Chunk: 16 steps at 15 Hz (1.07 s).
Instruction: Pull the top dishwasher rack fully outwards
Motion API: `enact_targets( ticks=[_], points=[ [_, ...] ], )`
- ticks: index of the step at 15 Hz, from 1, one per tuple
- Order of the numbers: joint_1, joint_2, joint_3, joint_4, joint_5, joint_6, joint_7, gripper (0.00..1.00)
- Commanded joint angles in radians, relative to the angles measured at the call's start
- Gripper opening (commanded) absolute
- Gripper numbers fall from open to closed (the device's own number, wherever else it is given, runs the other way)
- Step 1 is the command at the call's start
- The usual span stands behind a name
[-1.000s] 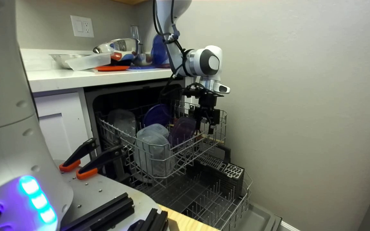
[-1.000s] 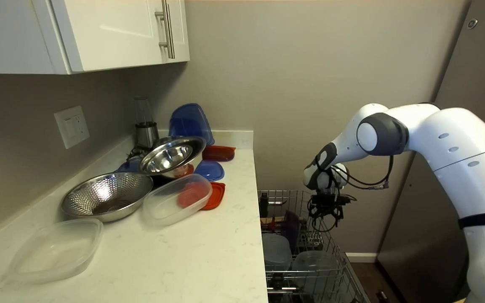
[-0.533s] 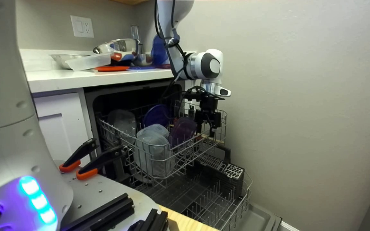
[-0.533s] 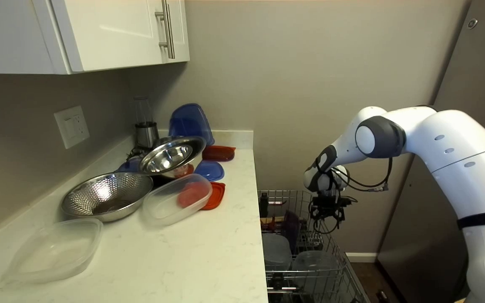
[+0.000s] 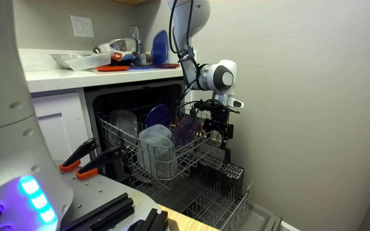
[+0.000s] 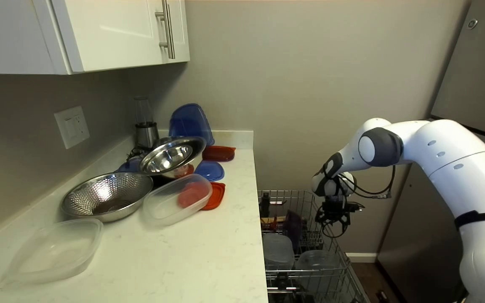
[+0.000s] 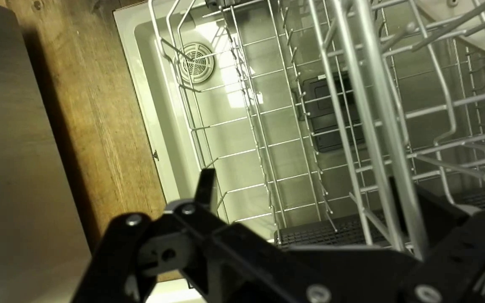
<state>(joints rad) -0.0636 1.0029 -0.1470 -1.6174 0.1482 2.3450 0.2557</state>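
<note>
The top rack [image 7: 370, 130], at the upper right of the wrist view, is straddled at its front edge by the gripper [image 7: 300, 179], whose fingers [image 7: 206, 188] stand apart. A level, straight pull through the inner finger is advised, so that binding is avoided.

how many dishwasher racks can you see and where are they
2: the top dishwasher rack, and the lower rack beneath it, with the black cutlery basket. Another could be hidden in the dark interior.
</note>
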Motion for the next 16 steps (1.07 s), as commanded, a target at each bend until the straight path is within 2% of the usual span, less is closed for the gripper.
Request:
enact_targets(
  ticks=[1, 4, 8, 16],
  points=[
    [-0.100, 0.006, 0.019, 0.026, -0.003, -0.004, -0.108, 1.00],
    [-0.155, 0.009, 0.016, 0.048, -0.004, -0.019, -0.158, 1.00],
    [-0.193, 0.012, 0.014, 0.082, -0.011, -0.028, -0.188, 1.00],
    [-0.189, 0.041, 0.006, 0.127, -0.019, -0.022, -0.177, 1.00]
  ],
)
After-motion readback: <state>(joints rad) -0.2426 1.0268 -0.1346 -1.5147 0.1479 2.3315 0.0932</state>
